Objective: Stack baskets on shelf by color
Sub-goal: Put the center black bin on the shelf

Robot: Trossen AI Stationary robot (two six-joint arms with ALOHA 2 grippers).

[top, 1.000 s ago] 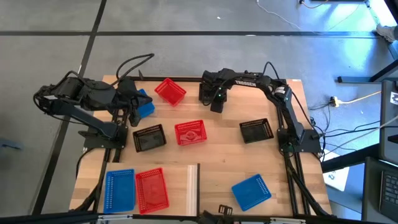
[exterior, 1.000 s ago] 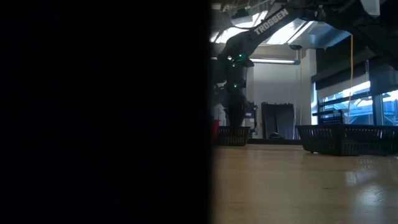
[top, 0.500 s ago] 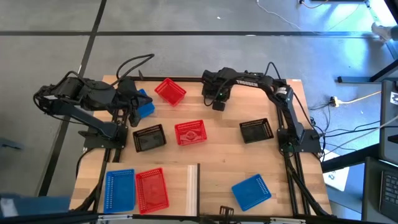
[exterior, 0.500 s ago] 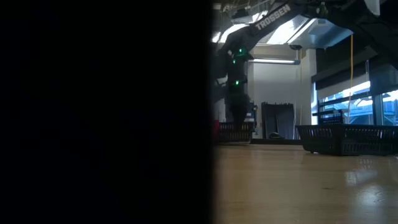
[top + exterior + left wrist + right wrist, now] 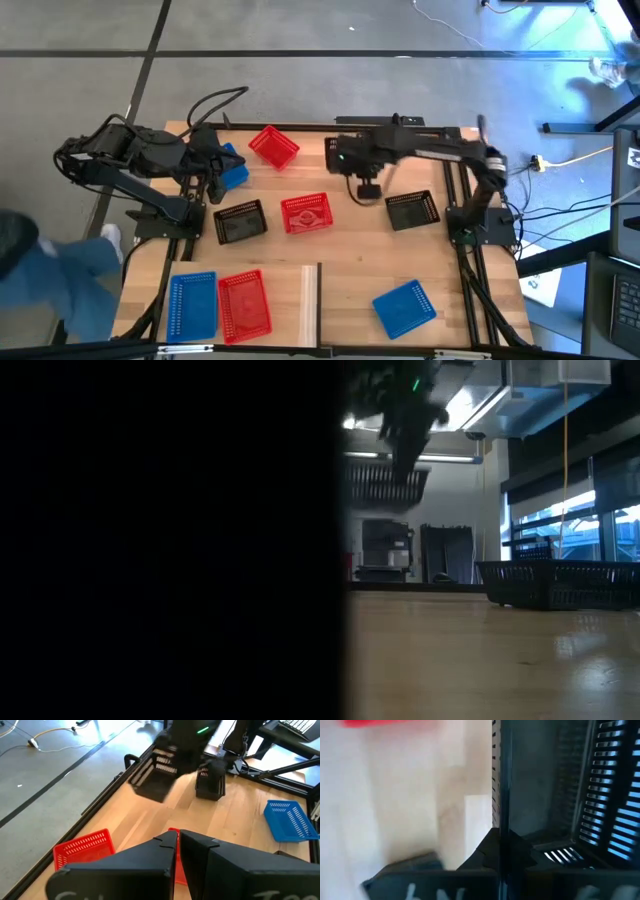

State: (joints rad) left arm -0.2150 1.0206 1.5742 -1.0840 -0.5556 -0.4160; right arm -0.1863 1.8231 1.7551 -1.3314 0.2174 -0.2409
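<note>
Right hand [image 5: 368,189] grips a blurred, apparently black basket [image 5: 152,777].

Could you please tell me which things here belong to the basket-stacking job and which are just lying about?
Job: three red baskets; three blue baskets; two black baskets set down, third black basket lifted in the right gripper; shelf; left gripper, idle at left.
Lying about: floor cables; a person at lower left.
</note>
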